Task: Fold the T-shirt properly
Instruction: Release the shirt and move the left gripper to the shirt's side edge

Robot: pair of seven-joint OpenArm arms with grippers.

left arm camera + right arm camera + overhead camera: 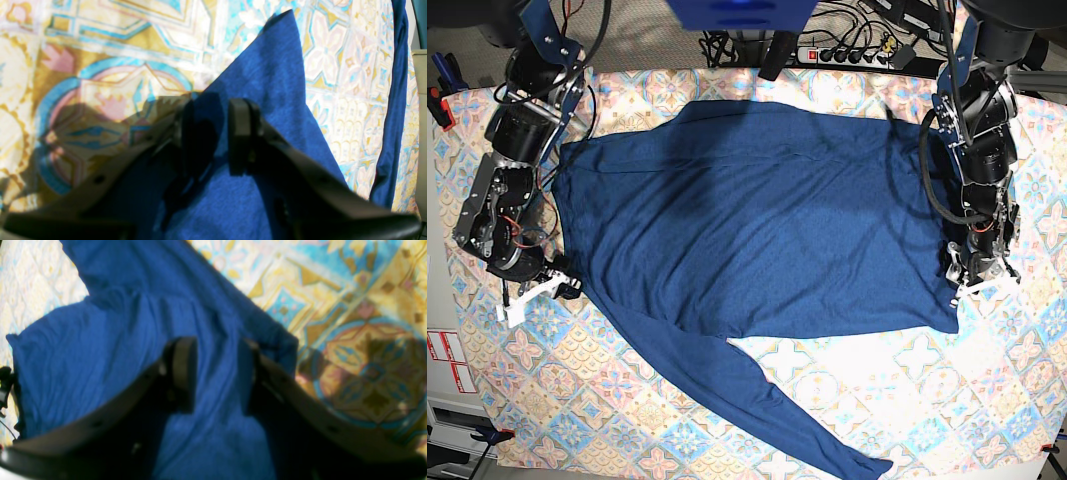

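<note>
Broadly, the T-shirt [757, 215] lay spread flat across the patterned tablecloth [987, 400] between both arms, its long axis running side to side, one sleeve trailing toward the near edge. The left gripper [217, 133] and right gripper [217, 373] each sat at an opposite end, jaws parted with thin, soft, wrinkled navy knit between them; whether either truly gripped it, I could not tell.

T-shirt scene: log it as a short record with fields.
garment: T-shirt, dark blue, spread flat, not yet folded
sleeve: one long sleeve trails toward the near edge
surface: patterned tablecloth
left gripper: at the shirt's corner, fabric between the fingers, grip unclear
right gripper: at the opposite edge, fabric between the fingers, grip unclear
</note>
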